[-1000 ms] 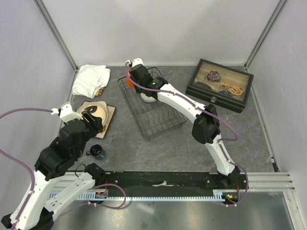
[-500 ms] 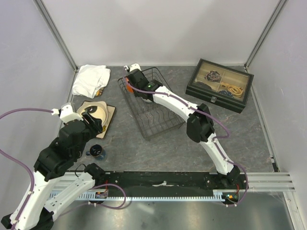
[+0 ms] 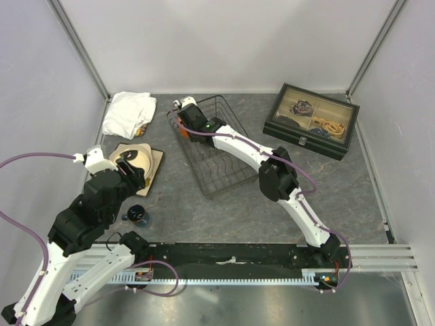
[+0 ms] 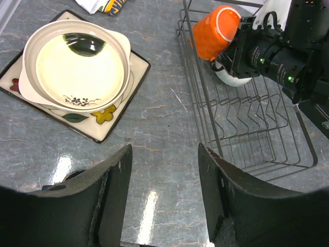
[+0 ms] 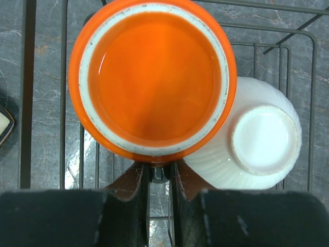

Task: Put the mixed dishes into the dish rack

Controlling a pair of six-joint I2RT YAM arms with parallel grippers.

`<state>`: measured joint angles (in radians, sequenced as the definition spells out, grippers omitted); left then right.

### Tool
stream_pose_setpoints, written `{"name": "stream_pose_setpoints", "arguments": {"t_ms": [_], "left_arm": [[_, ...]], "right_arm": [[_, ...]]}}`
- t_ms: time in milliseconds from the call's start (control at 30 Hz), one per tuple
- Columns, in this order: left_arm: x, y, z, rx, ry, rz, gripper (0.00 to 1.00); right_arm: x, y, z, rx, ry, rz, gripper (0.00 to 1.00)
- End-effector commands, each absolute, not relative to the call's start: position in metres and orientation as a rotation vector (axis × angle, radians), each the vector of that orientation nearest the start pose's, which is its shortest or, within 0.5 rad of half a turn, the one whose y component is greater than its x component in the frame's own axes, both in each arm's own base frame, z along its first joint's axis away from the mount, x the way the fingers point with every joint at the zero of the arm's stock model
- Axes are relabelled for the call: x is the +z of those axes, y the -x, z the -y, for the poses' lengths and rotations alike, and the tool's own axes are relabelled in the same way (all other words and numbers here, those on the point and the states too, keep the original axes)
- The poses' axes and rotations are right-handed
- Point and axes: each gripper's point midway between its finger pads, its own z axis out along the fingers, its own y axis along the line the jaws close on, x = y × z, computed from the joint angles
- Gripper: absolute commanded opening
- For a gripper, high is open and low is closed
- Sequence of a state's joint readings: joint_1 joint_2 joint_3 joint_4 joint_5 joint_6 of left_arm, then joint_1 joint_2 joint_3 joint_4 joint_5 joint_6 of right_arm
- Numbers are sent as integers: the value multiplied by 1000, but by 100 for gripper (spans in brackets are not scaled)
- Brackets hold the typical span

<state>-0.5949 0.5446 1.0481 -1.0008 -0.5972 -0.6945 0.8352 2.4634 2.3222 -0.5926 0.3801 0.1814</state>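
Note:
My right gripper (image 3: 182, 123) is shut on the handle of the orange mug (image 5: 152, 80) and holds it bottom-up over the far left corner of the black wire dish rack (image 3: 224, 178). The white bowl (image 5: 257, 141) lies upside down in the rack, touching the mug's side. In the left wrist view the mug (image 4: 215, 31) and bowl (image 4: 231, 78) show at the rack's (image 4: 241, 121) far end. The cream brown-rimmed plate (image 4: 77, 67) rests on the square flower-patterned plate (image 4: 110, 116) left of the rack. My left gripper (image 4: 164, 195) is open and empty, above the table near the plates.
A white folded cloth (image 3: 129, 112) lies at the back left. A black glass-lidded compartment box (image 3: 311, 121) sits at the back right. A small dark cup (image 3: 136, 215) stands near my left arm. Grey walls close in three sides.
My right gripper has lowered the orange mug at the rack's far left corner. The left arm and the plates have not moved.

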Motion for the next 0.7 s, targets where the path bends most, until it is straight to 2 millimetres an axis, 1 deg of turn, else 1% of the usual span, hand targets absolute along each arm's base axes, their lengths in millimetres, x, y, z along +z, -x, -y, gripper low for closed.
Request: {"name": "stream_pose_setpoints", "arguments": {"t_ms": [0,233,333,433,467,567,667], "left_arm": [[287,-187,31,-199,437,-1924,60],[285,-188,32,-198,439,-1923,60],[289,-188,32,-209,438,-1910,60],[294,-188,30,-207,437,-1897,60],[294,-188,30,-205,435,-1896,60],[291,-187,30,-201,428,-1902,61],[290,-184,27,-213,441,-1892,61]], "right_arm": [[157,-483,-444,176,481,-2046,0],[146,-482,-447,176,495,-2059,0],[142,-483,-446,171,501,-2063,0],[142,-483,-447,174,498,-2060,1],[142,-484,-447,173,499,-2061,5],[139,-483,-449,182,514,-2063,13],[134,-483,-449,181,517,-2068,15]]}}
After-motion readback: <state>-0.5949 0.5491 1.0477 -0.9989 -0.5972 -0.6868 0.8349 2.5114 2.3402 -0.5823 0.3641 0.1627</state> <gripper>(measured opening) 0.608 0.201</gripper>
